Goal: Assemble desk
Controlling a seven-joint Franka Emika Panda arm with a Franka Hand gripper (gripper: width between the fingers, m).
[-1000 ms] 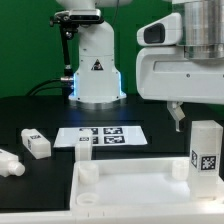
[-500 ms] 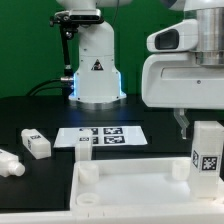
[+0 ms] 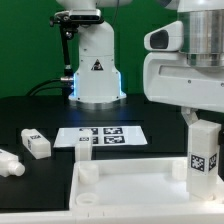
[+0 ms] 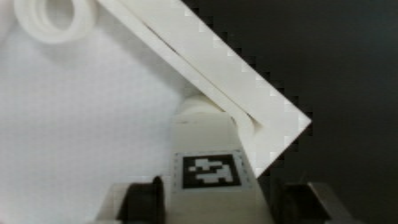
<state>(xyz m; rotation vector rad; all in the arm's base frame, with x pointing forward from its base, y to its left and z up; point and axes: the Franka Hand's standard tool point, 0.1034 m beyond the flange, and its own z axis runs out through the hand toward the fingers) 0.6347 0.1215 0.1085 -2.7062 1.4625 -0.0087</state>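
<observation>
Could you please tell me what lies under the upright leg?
The leg stands at the tabletop's corner, held in the gripper. Whatever socket lies beneath it cannot be seen; the leg covers it.

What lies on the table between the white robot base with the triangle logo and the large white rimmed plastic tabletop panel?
The thin flat white marker board lies there, between robot base and tabletop panel; the exterior view shows it.

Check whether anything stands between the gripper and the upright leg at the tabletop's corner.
Nothing visible does. The gripper hangs right over the upright leg at the tabletop corner. In the wrist view the leg's tagged top lies between the fingers, which have closed on it.
</observation>
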